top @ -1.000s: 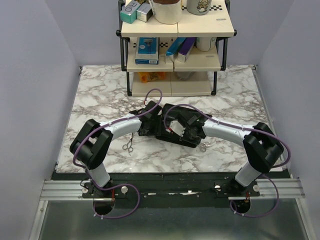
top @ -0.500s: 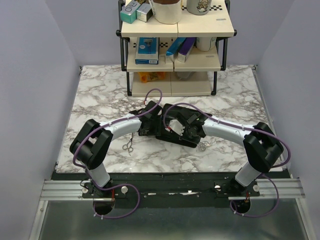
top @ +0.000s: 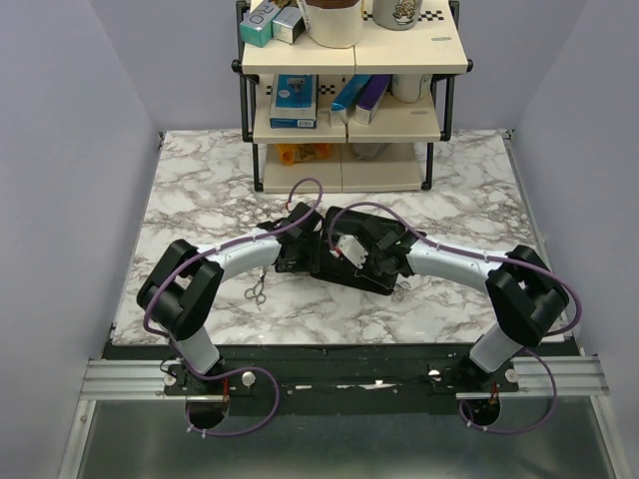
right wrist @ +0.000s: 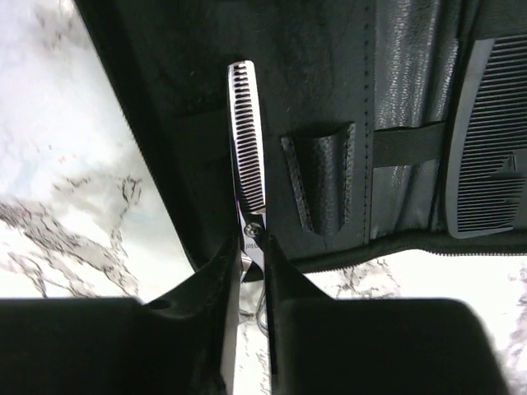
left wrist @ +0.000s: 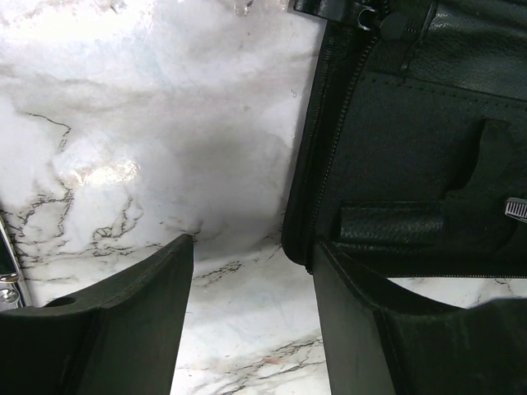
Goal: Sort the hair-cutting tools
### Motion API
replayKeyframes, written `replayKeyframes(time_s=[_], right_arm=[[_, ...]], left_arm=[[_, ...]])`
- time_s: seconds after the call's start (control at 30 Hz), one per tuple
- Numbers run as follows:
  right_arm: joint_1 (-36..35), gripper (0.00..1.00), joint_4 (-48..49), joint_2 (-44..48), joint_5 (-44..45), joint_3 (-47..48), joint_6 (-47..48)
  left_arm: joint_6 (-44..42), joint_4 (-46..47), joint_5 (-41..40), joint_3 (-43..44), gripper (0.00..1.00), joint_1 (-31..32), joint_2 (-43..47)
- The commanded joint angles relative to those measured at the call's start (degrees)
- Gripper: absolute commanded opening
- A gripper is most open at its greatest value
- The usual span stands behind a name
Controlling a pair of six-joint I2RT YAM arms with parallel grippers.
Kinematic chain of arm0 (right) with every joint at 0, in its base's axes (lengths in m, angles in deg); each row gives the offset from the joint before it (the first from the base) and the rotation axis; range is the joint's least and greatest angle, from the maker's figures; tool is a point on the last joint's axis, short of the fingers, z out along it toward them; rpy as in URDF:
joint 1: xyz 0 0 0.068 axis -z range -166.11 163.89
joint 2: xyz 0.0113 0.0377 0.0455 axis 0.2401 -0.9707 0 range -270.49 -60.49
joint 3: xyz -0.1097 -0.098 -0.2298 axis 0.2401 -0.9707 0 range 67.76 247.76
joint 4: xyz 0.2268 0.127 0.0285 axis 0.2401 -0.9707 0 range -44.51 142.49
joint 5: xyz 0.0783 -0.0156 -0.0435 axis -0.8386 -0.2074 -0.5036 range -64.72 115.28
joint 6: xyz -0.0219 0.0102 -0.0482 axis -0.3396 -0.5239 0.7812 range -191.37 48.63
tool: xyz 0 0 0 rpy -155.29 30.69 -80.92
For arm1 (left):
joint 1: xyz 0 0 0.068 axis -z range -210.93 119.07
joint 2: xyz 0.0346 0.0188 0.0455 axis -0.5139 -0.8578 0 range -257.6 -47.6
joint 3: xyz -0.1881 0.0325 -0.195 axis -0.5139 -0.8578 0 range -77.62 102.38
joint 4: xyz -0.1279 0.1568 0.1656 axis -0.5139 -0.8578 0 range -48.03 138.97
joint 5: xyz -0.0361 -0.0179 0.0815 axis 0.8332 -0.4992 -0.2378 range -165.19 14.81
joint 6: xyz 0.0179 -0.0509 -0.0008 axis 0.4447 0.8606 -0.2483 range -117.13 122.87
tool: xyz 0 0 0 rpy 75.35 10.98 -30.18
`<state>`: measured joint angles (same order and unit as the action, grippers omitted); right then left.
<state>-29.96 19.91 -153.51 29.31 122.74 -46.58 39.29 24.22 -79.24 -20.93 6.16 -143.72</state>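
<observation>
Squarely between right gripper (right wrist: 251, 247) jaws: scissors (right wrist: 247, 140).

Both arms reach inward over a black pouch (top: 371, 276) lying mid-worktop (top: 200, 190). Small silver scissors (top: 257, 292) lie beside the left arm. A shelf (top: 349, 62) stands behind.

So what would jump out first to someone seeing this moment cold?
First, silver toothed thinning scissors point across the open black zip pouch at the centre of the marble table, the right arm's jaws pinched on them near the pivot. A wide black toothed comb sits in the pouch, right of them in the right wrist view, and a second small silver pair of scissors lies loose on the marble by the left arm.
</observation>
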Motion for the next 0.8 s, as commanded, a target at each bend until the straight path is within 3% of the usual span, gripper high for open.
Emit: replayKeyframes(time_s=[0.0,0.4,0.47,0.57,0.77], right_arm=[[0.4,0.30,3.1,-0.9,-3.7,-1.3,-3.2],[1.6,0.36,-0.6,1.6,-4.2,-3.7,-3.8],[1.9,0.28,-1.0,1.0,-4.2,-3.9,-3.8],[2.1,0.01,-1.6,0.0,-1.9,-3.3,-3.9],[2.1,0.01,-4.5,1.6,2.2,-1.0,-2.6]], left_arm=[[-0.1,-2.8,-0.9,-1.2,0.66,-0.3,1.2],[-0.5,-2.8,-0.9,-0.4,0.66,-0.4,0.9],[-0.5,-2.8,-0.7,-0.4,0.66,-0.4,0.8],[-0.4,-2.6,-0.7,-0.7,0.66,-0.4,0.8],[-0.3,-2.2,-0.4,-1.3,0.66,-0.4,1.6]])
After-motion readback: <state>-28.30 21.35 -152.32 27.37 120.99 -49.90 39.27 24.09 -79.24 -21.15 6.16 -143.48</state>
